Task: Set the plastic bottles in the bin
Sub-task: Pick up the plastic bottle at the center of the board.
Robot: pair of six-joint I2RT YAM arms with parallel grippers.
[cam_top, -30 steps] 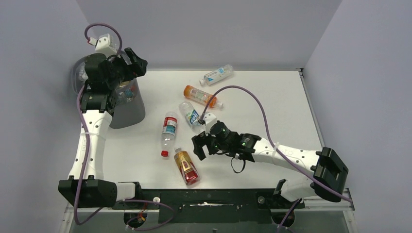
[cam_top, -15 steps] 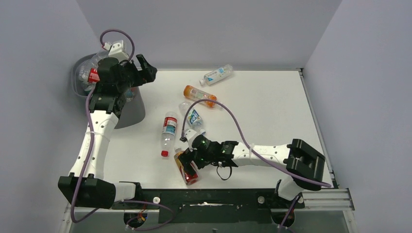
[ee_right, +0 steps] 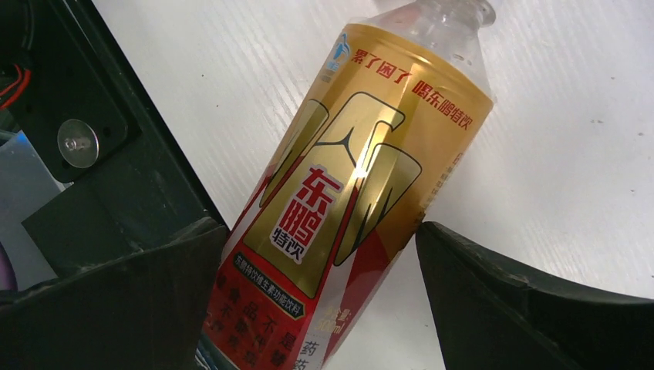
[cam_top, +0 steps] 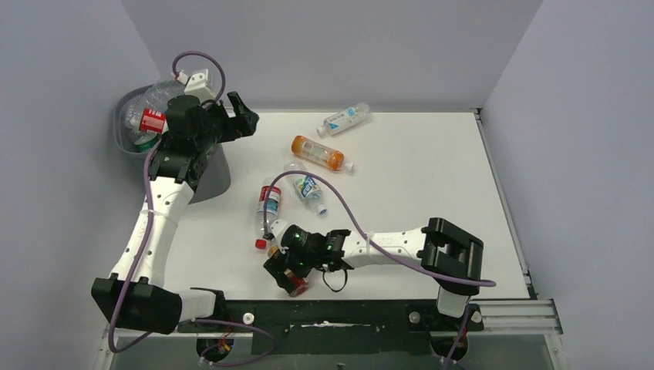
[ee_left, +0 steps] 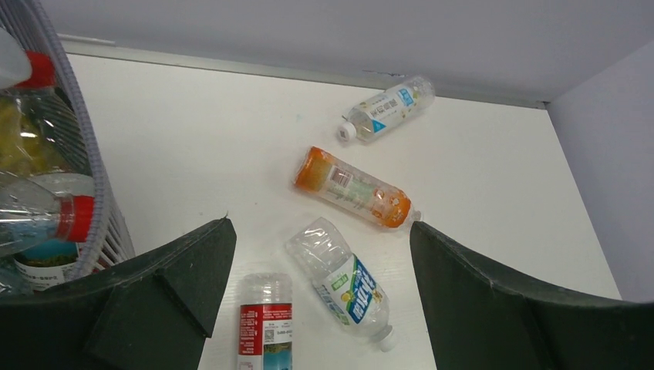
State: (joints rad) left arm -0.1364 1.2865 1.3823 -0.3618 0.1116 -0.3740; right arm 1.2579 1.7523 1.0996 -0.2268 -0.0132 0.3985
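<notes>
Broadly, the white table (cam_top: 432, 193) fills the top view, with grey walls (cam_top: 332, 46) closing it in. At its far-left corner stands the bin (cam_top: 210, 179), its mesh side dark grey. Several plastic bottles (cam_top: 153, 117) are heaped inside it up past the rim, and red caps show inside the rim in the left wrist view.

The left gripper (cam_top: 245, 123) hangs in the air just beside the bin's rim, on the table side, with its jaws spread wide and nothing between them. The right gripper (ee_right: 320, 231) is low at the near edge of the table, its jaws spread wide too. It has one finger on each side of a gold-and-red bottle (ee_right: 347, 193) that lies on its side on the table. I cannot tell whether the pads touch the bottle.

Four more bottles lie loose on the table:
- a red-labelled bottle (cam_top: 268, 206), just beyond the right gripper;
- a clear bottle (cam_top: 306, 186) with a blue-and-green label, beside the red-labelled one;
- an orange bottle (cam_top: 316, 153), further back;
- a far bottle (cam_top: 345, 119) with a white cap, near the back wall.
</notes>
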